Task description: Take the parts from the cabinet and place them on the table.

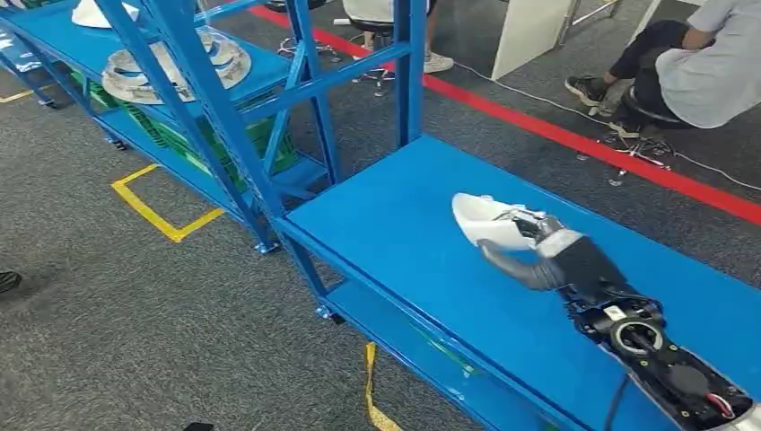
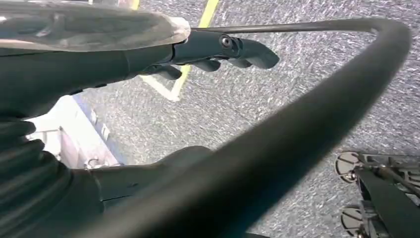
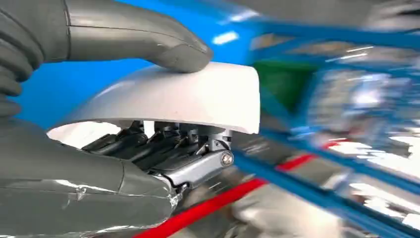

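Table: we see one blue table in the head view, its bare top running toward the lower right.
Cabinet: one blue cabinet stands to the table's left, and we count two blue shelves on it.
People: we count two, one seated at the upper right and one behind the cabinet posts, of whom only the legs, a shoe and a stool show.
Disc: one large grey ribbed disc lies on the cabinet's upper shelf.
Crate: one green crate sits on the shelf below the disc.
White parts: we count two; one part is over the table top, and a second shell lies at the far end of the upper shelf.
Right hand: our right hand grips the part, thumb pressed on its outer face and fingers curled beneath it.
Left hand: our left hand hangs over grey carpet, fingers slightly curled and apart, holding nothing.
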`<state>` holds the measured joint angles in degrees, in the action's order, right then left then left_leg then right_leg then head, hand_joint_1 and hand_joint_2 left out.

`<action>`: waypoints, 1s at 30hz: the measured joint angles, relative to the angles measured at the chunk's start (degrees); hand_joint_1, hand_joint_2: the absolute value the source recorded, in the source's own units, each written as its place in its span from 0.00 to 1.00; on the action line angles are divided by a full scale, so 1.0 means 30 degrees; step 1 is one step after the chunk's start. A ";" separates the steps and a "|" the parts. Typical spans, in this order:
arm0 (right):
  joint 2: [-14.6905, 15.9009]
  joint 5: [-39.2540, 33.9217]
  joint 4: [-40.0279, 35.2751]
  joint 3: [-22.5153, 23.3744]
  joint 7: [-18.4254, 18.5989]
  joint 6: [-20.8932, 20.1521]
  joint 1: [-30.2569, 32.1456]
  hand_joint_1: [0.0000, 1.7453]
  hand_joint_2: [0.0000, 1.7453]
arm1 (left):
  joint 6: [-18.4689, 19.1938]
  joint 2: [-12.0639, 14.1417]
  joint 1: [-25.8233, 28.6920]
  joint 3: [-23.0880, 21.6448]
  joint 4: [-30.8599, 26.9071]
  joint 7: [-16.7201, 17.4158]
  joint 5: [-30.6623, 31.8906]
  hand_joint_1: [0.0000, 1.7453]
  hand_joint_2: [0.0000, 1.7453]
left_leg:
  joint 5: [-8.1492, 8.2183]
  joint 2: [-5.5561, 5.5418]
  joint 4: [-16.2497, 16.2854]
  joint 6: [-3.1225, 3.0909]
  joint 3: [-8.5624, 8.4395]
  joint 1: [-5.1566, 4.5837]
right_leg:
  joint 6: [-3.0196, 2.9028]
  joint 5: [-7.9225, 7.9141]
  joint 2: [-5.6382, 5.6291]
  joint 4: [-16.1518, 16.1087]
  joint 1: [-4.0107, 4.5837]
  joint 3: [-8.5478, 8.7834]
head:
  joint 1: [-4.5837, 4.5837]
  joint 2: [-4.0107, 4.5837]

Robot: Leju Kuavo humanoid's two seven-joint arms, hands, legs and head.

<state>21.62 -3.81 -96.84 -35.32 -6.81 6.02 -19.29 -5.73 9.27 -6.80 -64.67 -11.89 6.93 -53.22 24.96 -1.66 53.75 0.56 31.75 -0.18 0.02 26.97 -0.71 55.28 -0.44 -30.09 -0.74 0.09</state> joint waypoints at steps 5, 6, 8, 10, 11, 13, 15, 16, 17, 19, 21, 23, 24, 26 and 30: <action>-0.0935 -0.4275 -0.1745 0.0328 -0.2415 -0.2429 0.0786 0.75 1.00 | -0.0014 -0.0015 -0.0132 -0.0029 0.0000 0.0190 0.0169 0.00 1.00 | 0.0001 0.0001 -0.0004 0.0000 0.0000 0.0003 | -0.0003 0.0004 0.0001 0.0000 0.0005 0.0001 | 0.0000 0.0000; -0.1211 -0.4362 -0.2007 0.0292 -0.2655 -0.2582 0.0908 0.75 1.00 | -0.0015 -0.0022 -0.0160 -0.0036 0.0000 0.0241 0.0205 0.00 1.00 | 0.0001 0.0002 -0.0004 0.0001 0.0000 0.0003 | -0.0005 0.0005 0.0001 0.0000 0.0006 0.0001 | -0.0007 0.0000; -0.1676 -0.4418 -0.2426 0.0125 -0.2959 -0.2762 0.1007 0.75 1.00 | -0.0072 -0.0044 -0.0187 -0.0044 0.0000 0.0248 0.0226 0.00 1.00 | 0.0001 0.0004 -0.0005 0.0001 -0.0001 0.0004 | -0.0009 0.0008 0.0001 0.0000 0.0007 0.0002 | -0.0007 0.0000; -0.2105 -0.4819 -0.2719 -0.0021 -0.3280 -0.3119 0.1034 0.75 1.00 | -0.0124 -0.0073 -0.0189 -0.0058 0.0000 0.0263 0.0227 0.00 1.00 | 0.0001 0.0007 -0.0006 0.0001 -0.0002 0.0006 | -0.0010 0.0009 0.0003 0.0000 0.0010 0.0003 | -0.0014 0.0000; -0.2289 -0.5164 -0.2836 -0.0080 -0.3442 -0.3376 0.1064 0.75 1.00 | -0.0124 -0.0087 -0.0186 -0.0073 0.0000 0.0277 0.0227 0.00 1.00 | 0.0001 0.0008 -0.0006 0.0001 -0.0002 0.0006 | -0.0011 0.0010 0.0003 0.0000 0.0010 0.0005 | -0.0015 0.0000; -0.2668 -0.5907 -0.2997 -0.0196 -0.3711 -0.4054 0.1098 0.75 1.00 | -0.0146 -0.0109 -0.0184 -0.0087 0.0000 0.0336 0.0227 0.00 1.00 | 0.0001 0.0008 -0.0006 0.0001 0.0000 0.0005 | -0.0012 0.0010 0.0003 0.0000 0.0007 0.0004 | 0.0000 0.0000; -0.2931 -0.6841 -0.3062 -0.0335 -0.3901 -0.4900 0.1097 0.75 1.00 | -0.0160 -0.0117 -0.0194 -0.0139 0.0000 0.0387 0.0241 0.00 1.00 | 0.0001 0.0007 -0.0006 0.0001 0.0001 0.0003 | -0.0011 0.0009 0.0001 0.0000 0.0005 0.0010 | 0.0007 0.0000; -0.3184 -0.7543 -0.3069 -0.0516 -0.4016 -0.5543 0.1093 0.75 1.00 | -0.0160 -0.0131 -0.0205 -0.0160 0.0000 0.0445 0.0285 0.00 1.00 | 0.0001 0.0006 -0.0006 0.0001 0.0000 0.0003 | -0.0011 0.0010 0.0001 0.0000 0.0005 0.0009 | 0.0015 0.0000; -0.3396 -0.8216 -0.3069 -0.0725 -0.4133 -0.6195 0.1091 0.75 1.00 | -0.0168 -0.0138 -0.0226 -0.0174 0.0000 0.0474 0.0292 0.00 1.00 | 0.0002 0.0007 -0.0005 0.0001 0.0001 0.0002 | -0.0011 0.0010 0.0002 0.0000 0.0004 0.0008 | 0.0021 0.0000; -0.3849 -0.9135 -0.3040 -0.1202 -0.4287 -0.7063 0.1083 0.75 1.00 | -0.0175 -0.0153 -0.0279 -0.0189 0.0000 0.0547 0.0292 0.00 1.00 | 0.0002 0.0005 -0.0006 0.0002 0.0002 0.0003 | -0.0011 0.0013 0.0008 0.0000 0.0005 0.0009 | 0.0022 0.0000; -0.4306 -0.9607 -0.2938 -0.1683 -0.4425 -0.7477 0.1057 0.75 1.00 | -0.0182 -0.0175 -0.0342 -0.0270 0.0000 0.0583 0.0292 0.00 1.00 | 0.0003 0.0004 -0.0007 0.0002 0.0005 0.0003 | -0.0012 0.0013 0.0009 0.0000 0.0008 0.0010 | 0.0022 0.0000; -0.4657 -0.9973 -0.2748 -0.2062 -0.4490 -0.7813 0.1029 0.75 1.00 | -0.0189 -0.0197 -0.0398 -0.0350 0.0000 0.0583 0.0292 0.00 1.00 | 0.0003 0.0004 -0.0010 0.0003 0.0006 0.0004 | -0.0013 0.0014 0.0008 0.0000 0.0009 0.0009 | 0.0022 0.0000; -0.4788 -1.0301 -0.2580 -0.2215 -0.4490 -0.8074 0.0975 0.75 1.00 | -0.0211 -0.0211 -0.0414 -0.0357 0.0000 0.0583 0.0285 0.00 1.00 | 0.0003 0.0004 -0.0010 0.0004 0.0007 0.0004 | -0.0014 0.0014 0.0008 0.0000 0.0010 0.0007 | 0.0015 0.0000; -0.5204 -1.0700 -0.2012 -0.2623 -0.4490 -0.8468 0.0777 0.75 1.00 | -0.0277 -0.0233 -0.0437 -0.0379 0.0000 0.0583 0.0278 0.00 1.00 | 0.0012 0.0002 0.0005 -0.0003 0.0010 -0.0004 | -0.0012 0.0011 0.0006 -0.0014 -0.0002 0.0008 | 0.0022 0.0000; -0.5714 -1.0839 -0.1232 -0.3104 -0.4593 -0.8767 0.0666 0.75 1.00 | -0.0350 -0.0248 -0.0431 -0.0401 0.0000 0.0583 0.0219 0.00 1.00 | 0.0037 -0.0007 0.0060 -0.0040 0.0037 -0.0010 | -0.0007 0.0013 0.0016 -0.0014 -0.0009 0.0008 | -0.0036 0.0000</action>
<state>4.48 -36.33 -100.54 -44.63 -20.59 -20.28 -17.29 -6.78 8.52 -8.09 -65.88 -11.89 8.68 -52.57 25.07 -1.68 53.93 0.44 31.87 -0.21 0.00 27.01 -0.66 55.24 -0.46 -30.07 -0.85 0.09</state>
